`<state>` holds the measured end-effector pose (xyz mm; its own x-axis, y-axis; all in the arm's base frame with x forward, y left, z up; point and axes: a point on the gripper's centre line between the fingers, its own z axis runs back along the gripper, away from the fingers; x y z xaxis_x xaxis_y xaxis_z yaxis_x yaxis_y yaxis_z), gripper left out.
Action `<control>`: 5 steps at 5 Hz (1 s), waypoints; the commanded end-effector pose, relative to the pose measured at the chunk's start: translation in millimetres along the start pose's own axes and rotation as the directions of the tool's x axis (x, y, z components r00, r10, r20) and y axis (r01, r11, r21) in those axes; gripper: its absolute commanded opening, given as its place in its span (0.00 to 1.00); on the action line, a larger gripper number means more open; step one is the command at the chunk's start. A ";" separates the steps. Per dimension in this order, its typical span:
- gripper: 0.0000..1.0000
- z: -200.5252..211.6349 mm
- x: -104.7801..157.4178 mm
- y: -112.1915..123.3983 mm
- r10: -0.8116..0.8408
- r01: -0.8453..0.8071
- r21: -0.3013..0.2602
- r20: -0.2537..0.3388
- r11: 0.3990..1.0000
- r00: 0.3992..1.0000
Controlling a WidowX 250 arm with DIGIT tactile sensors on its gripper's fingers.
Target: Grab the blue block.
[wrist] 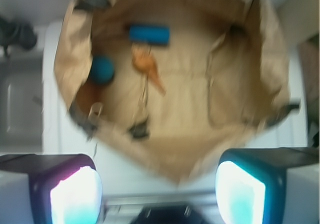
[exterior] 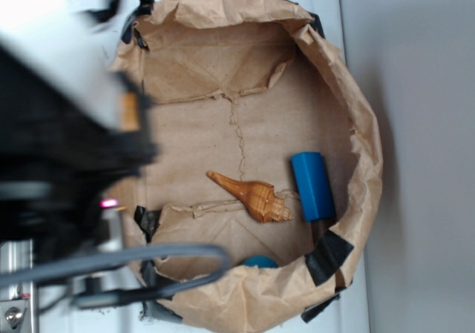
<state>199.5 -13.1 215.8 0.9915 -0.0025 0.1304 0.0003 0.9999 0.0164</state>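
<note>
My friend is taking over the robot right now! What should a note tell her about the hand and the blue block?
Hand: open and empty, hovering outside the near rim of the brown paper bin.
Blue block: lying flat on the bin floor near the wall, beside the wide end of the brown seashell; whether they touch is unclear.
Blue ball: also in the bin; not the target.
Done: nothing grabbed yet.
Left: move over the block, lower, close on it.

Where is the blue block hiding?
In the exterior view, the blue block lies inside the brown paper-lined bin, near its right wall, just right of the brown seashell.
</note>
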 end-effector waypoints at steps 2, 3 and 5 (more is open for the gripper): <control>1.00 -30.6 44.0 -3.8 -0.309 0.309 -0.053 0.006 0.950 0.951; 1.00 -30.6 44.0 -3.8 -0.309 0.309 -0.053 0.006 0.950 0.951; 1.00 -72.6 68.4 14.2 -0.453 0.451 -0.041 -0.068 0.891 0.889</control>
<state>271.4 0.6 135.1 0.8849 -0.4654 -0.0191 0.4655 0.8851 0.0001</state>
